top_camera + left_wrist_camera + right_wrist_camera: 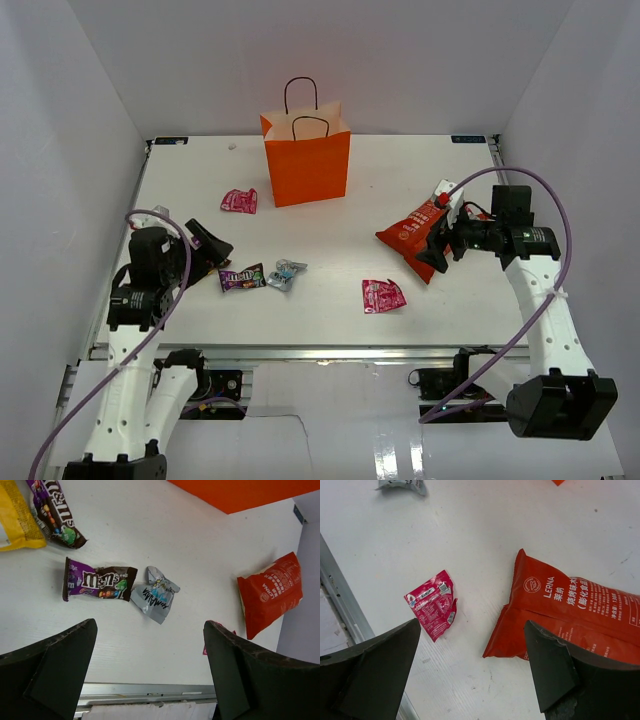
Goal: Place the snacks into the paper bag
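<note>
Yellow comes first: the yellow packet (15, 517) lies at the far left, seen only in the left wrist view, with another dark candy packet (55, 510) just beside it. Next along, the left gripper (212, 252) hangs over the table (330, 220) with its fingers spread wide and nothing between them. The purple packet (242, 277) lies flat just ahead of it, and the silver-blue packet (286, 273) touches or nearly touches that packet's right end. Farther back, one pink packet (239, 201) lies near the left foot of the orange paper bag (307, 160), which stands upright at mid-table with its mouth up and handles raised. A second pink packet (383, 296) lies toward the near edge, apart from the rest. On the right, the red chip bag (412, 232) lies slanted on the table. The right gripper (436, 254) is at its near end, fingers parted wide and gripping nothing as far as the wrist view shows. The step in hand looks like picking up a snack at the left with the left gripper. To do it well, I judge the fingers should straddle the sealed end rather than the puffed middle and close gently, since crinkly film slips and the contents crush. The chip bag is long, so it should enter the paper bag end first from straight above, without tipping that light bag.
</note>
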### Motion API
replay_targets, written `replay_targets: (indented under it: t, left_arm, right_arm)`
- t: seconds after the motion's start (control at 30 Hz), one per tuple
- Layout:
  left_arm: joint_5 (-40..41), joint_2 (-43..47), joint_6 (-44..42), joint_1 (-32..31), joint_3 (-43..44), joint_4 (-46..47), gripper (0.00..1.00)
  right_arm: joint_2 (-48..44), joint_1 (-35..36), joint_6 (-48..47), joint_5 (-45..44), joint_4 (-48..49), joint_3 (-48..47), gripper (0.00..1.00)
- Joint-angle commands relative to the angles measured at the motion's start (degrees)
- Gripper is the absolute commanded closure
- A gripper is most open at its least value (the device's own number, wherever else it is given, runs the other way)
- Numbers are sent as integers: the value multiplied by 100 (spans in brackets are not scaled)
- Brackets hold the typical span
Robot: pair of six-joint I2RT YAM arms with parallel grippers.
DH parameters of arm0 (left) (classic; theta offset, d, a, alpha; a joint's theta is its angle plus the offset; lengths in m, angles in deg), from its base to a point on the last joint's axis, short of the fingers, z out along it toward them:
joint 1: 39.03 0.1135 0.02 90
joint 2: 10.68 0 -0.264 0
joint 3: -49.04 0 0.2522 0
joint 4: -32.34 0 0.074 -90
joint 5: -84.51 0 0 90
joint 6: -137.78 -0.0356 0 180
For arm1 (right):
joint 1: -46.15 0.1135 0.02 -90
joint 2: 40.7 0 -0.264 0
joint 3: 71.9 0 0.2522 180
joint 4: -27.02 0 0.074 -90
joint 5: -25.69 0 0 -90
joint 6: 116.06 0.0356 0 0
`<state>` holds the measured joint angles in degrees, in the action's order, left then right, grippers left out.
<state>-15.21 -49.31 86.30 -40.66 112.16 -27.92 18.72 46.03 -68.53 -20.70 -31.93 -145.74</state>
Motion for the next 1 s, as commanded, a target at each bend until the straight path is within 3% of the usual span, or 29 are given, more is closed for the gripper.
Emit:
replay_targets:
  t: [0.0, 0.2, 0.43, 0.97]
  left_arm:
    - [321, -371, 234, -13, -137, -122, 2]
    - [453, -935, 419, -13, -261, 88, 2]
    - [541, -1928, 340, -4, 38, 475, 2]
    - [1270, -4415, -565, 391, 767, 1117, 5]
  right_arm:
    - [254, 3, -463, 358, -323, -224, 10]
    - [685, 3, -762, 701, -623, -373, 8]
    - [782, 116, -533, 833, -254, -110, 5]
    - [905, 162, -577, 798, -87, 48, 4]
